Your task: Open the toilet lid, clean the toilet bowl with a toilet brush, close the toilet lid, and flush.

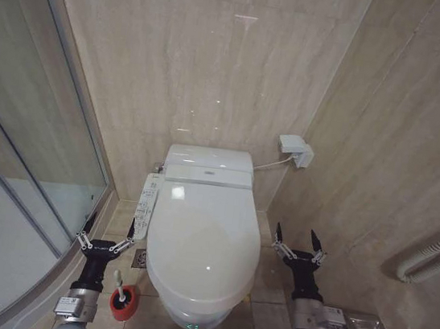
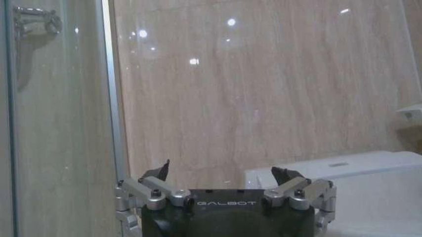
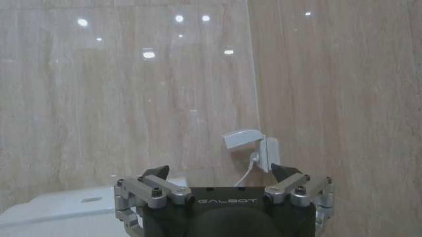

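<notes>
The lid [image 1: 202, 235] was down, closed over the bowl [image 1: 201, 318], whose front rim with a small green light showed just under the lid's front edge. The left tool [image 1: 105, 239] hung low at the left side of the toilet, its fingers [image 1: 83, 238] spread apart and holding nothing. The lid lay just to the right of this tool, not touching it, and the panel [image 1: 145, 206] stood between them, slightly ahead of the tool. The brush [image 1: 119, 283] stood upright in its red holder [image 1: 124, 302] on the floor [image 1: 270, 277], just behind the left tool, close beside its wrist and next to the front left of the bowl.

The right tool [image 1: 299, 244] hung at the right side of the toilet, at about the same height, its fingers [image 1: 278, 233] also apart and empty. The lid was to the left of it, with a strip of floor between them.

In the left wrist view, the left tool [image 2: 226, 173] pointed at the wall [image 2: 264, 89], with the shower glass [image 2: 59, 123] on one side and the tank [image 2: 343, 170] on the other. In the right wrist view, the right tool [image 3: 221, 173] pointed at the same wall, toward the socket [image 3: 254, 145] with its white cable, and the tank [image 3: 72, 210] was near its one finger.
</notes>
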Tool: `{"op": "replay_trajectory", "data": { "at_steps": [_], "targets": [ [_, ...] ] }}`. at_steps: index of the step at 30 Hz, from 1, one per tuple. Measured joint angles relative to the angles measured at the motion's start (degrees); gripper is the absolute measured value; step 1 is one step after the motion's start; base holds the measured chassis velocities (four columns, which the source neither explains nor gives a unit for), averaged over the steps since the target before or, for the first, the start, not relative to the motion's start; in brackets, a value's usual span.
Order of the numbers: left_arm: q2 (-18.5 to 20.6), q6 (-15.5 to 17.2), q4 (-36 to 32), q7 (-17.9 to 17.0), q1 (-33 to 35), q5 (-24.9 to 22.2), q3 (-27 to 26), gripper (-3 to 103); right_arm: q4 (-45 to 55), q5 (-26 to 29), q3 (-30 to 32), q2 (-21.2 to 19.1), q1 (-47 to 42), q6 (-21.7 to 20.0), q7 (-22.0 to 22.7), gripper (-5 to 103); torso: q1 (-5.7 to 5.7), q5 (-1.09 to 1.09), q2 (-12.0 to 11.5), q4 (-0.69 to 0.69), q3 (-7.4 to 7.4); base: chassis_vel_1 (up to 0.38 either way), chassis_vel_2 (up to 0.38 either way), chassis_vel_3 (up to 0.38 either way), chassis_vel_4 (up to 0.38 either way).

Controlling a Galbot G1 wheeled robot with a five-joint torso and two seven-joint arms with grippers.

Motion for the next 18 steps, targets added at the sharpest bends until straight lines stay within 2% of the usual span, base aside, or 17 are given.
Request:
{"op": "replay_trajectory", "data": {
  "at_steps": [12, 15, 18],
  "targets": [
    [0.0, 0.1, 0.0, 0.0, 0.0, 0.0, 0.0, 100, 0.0, 0.0, 0.0, 0.0, 0.0, 0.0, 0.0, 100, 0.00, 0.00, 0.0, 0.00, 0.00, 0.000, 0.000, 0.000, 0.000],
    [-0.2, 2.0, -1.1, -0.6, 0.5, -0.3, 0.4, 100, 0.0, 0.0, 0.0, 0.0, 0.0, 0.0, 0.0, 100, 0.00, 0.00, 0.0, 0.00, 0.00, 0.000, 0.000, 0.000, 0.000],
    [-1.0, 7.1, -4.2, -2.1, 1.6, -1.3, 1.6, 100, 0.0, 0.0, 0.0, 0.0, 0.0, 0.0, 0.0, 100, 0.00, 0.00, 0.0, 0.00, 0.00, 0.000, 0.000, 0.000, 0.000]
  ]
}}
